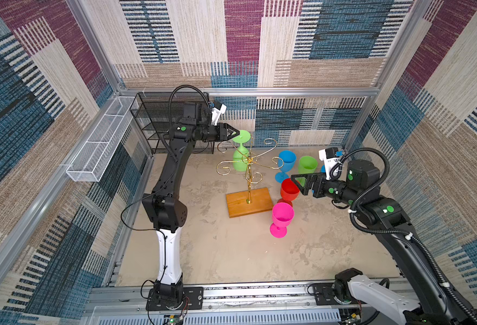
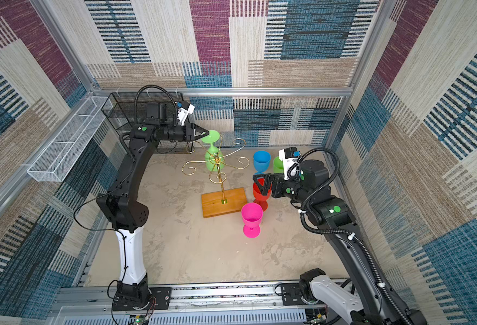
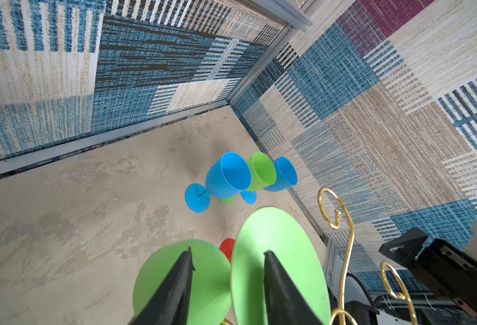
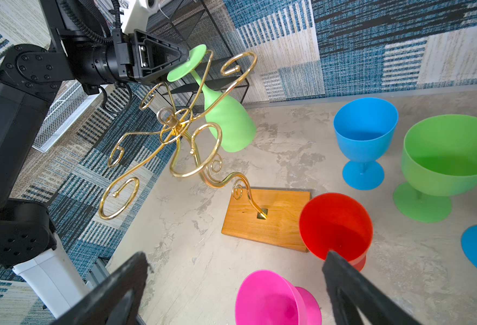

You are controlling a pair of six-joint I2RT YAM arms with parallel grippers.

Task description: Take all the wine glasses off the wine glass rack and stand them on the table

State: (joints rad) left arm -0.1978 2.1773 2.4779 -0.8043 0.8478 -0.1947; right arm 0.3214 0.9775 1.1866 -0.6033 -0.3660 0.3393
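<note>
Wine glass rack (image 1: 249, 180): a thin gold post with curly arms is seen on a wooden base (image 1: 257, 204), near the middle of the table (image 1: 217, 259).
Wine glass (image 4: 229, 123): a light green one is hung upside down on a far arm of the rack, foot up and bowl down. It has not been taken off yet.
Left gripper (image 1: 234, 132): it is held up high, level with the top of the rack. Its tips are seen right at the foot of the wine glass.
Left fingers (image 3: 179, 281): they are spread apart, and the rim of the foot is seen in the gap. Whether the glass is touched cannot be told.
Right gripper (image 4: 237, 254): it is spread wide. Nothing is held. It is hung above the red glass (image 4: 335, 225), which is just beside the base.
Other glasses: a pink glass (image 1: 281, 218), a blue glass (image 1: 286, 161) and a green glass (image 1: 307, 166) are stood upright, right of the rack.
Back left corner: a black mesh shelf (image 1: 153, 115) and a white wire basket (image 1: 99, 140) are seen.
</note>
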